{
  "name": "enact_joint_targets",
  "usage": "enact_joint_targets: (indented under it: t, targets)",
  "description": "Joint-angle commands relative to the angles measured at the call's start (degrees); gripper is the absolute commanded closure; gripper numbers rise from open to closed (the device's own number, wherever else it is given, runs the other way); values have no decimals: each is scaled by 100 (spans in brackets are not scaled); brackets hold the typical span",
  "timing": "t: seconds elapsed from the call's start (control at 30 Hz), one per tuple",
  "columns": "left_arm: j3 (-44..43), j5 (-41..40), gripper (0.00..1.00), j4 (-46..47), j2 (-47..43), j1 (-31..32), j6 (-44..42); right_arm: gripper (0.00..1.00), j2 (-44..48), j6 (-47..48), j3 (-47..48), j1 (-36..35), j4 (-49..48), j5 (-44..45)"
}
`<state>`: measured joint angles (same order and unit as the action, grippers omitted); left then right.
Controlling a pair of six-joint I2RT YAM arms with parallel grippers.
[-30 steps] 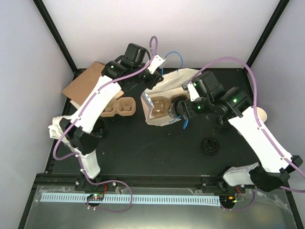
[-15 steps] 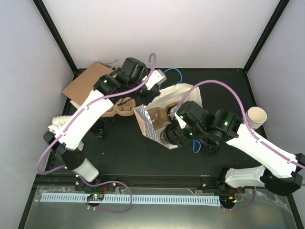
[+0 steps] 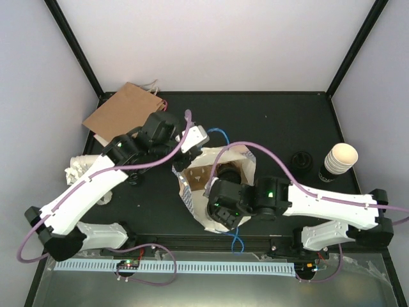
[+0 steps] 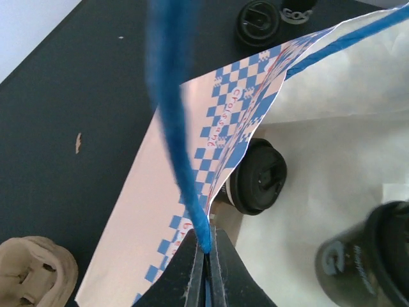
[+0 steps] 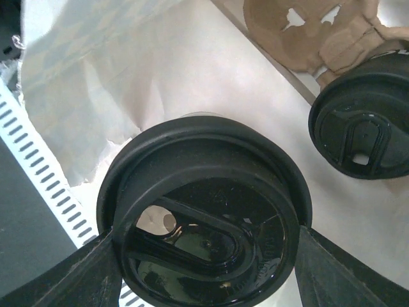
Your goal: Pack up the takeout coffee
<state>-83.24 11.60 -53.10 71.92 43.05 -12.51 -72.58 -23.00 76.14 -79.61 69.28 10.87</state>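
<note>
From above, the right arm's wrist hides the right gripper and its takeout cup inside the bag. In the left wrist view the blue cord is blurred, and a dark shape at 4 o'clock is cropped, but recognisably a lidded cup.

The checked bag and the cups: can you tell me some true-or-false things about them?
1. The left gripper pinches the blue handle of the checked bag. True.
2. The right gripper is empty. False: it holds a black-lidded cup.
3. A second lidded cup sits inside the bag. True.
4. The stack of paper cups stands inside the bag. False: it stands on the table, far right, apart from the bag.
</note>
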Motion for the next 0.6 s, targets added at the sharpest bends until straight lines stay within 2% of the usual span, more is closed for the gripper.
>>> enact_joint_targets:
  t: [0.0, 0.17, 0.23, 0.37, 0.57]
  targets:
    - [421, -133, 98, 412, -579, 254, -219, 39, -218, -84, 177, -233, -8, 599]
    - [764, -29, 98, 513, -937, 408, -199, 40, -102, 64, 251, -263, -393, 1063]
    - [844, 27, 98, 547, -1040, 428, -227, 44, 16, 211, 151, -272, -839, 1143]
    - [887, 105, 98, 543, -1061, 454, -277, 45, 201, 471, -219, -274, -1690, 1250]
    - [820, 260, 98, 544, -1046, 550, -216, 44, -121, 879, -407, -274, -2145, 1570]
